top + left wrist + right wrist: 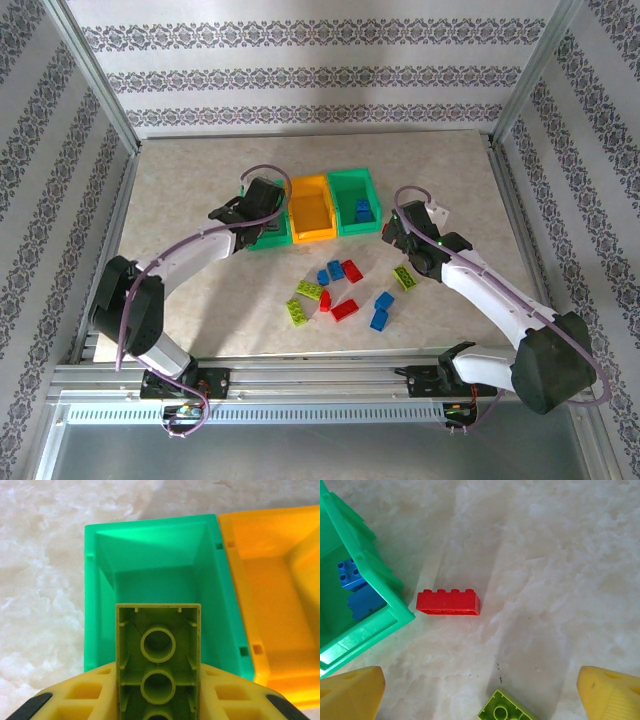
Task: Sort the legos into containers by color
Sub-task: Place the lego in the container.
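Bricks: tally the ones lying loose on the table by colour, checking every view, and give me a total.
Red bricks: 4, counting one beside the green bin in the right wrist view
Blue bricks: 4
Yellow-green bricks: 3
Total: 11

Beige marbled stone-look table [200, 300], flat, pale mottled veining. White wallpapered walls [320, 75] with grey floral bands on back and both sides. Silver aluminium frame posts [95, 75] slanting at corners. Slotted aluminium rail [320, 375] along near table edge. Plain grey surface [300, 450] below rail.
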Robot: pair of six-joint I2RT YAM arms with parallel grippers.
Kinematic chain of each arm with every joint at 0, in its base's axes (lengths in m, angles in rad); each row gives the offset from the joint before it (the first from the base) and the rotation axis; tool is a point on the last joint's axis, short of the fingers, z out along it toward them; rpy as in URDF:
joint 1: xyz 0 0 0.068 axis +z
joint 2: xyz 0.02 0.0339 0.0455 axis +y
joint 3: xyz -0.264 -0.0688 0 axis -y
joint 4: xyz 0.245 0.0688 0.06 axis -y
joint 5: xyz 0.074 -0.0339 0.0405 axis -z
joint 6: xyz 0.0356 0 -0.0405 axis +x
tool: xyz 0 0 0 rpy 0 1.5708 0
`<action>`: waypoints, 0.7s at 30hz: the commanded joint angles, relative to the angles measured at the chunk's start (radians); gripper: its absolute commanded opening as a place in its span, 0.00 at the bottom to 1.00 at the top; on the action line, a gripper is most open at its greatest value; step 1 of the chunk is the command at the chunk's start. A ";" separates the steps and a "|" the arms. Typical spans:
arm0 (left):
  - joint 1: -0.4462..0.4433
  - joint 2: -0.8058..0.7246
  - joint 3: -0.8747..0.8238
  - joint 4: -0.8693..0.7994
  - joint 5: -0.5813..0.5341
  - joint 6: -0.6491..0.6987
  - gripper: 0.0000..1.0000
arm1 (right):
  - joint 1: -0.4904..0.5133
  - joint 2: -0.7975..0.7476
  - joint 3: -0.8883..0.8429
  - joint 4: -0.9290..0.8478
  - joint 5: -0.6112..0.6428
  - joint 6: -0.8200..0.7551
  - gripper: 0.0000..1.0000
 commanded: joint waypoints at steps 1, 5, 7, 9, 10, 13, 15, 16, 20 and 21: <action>0.030 0.053 0.055 -0.014 0.017 0.040 0.16 | -0.010 -0.006 0.002 -0.001 0.005 0.017 0.98; 0.052 0.116 0.091 -0.014 0.050 0.040 0.17 | -0.010 -0.015 -0.002 -0.002 0.009 0.019 0.98; 0.056 0.144 0.104 -0.019 0.050 0.036 0.17 | -0.010 -0.018 -0.003 -0.002 0.011 0.019 0.98; 0.061 0.170 0.113 -0.021 0.055 0.031 0.17 | -0.010 -0.019 -0.006 -0.004 0.011 0.021 0.98; 0.062 0.180 0.113 -0.020 0.057 0.028 0.17 | -0.010 -0.020 -0.006 -0.004 0.011 0.021 0.98; 0.062 0.200 0.111 -0.018 0.059 0.018 0.19 | -0.011 -0.020 -0.010 -0.005 0.009 0.021 0.98; 0.061 0.201 0.107 -0.014 0.059 0.014 0.25 | -0.012 -0.020 -0.010 -0.005 0.010 0.021 0.98; 0.062 0.199 0.106 -0.012 0.059 0.012 0.29 | -0.012 -0.020 -0.009 -0.005 0.011 0.020 0.98; 0.061 0.188 0.105 -0.009 0.056 0.006 0.38 | -0.012 -0.019 -0.005 -0.004 0.011 0.021 0.98; 0.061 0.183 0.103 -0.007 0.054 0.005 0.39 | -0.013 -0.017 -0.005 -0.004 0.010 0.020 0.99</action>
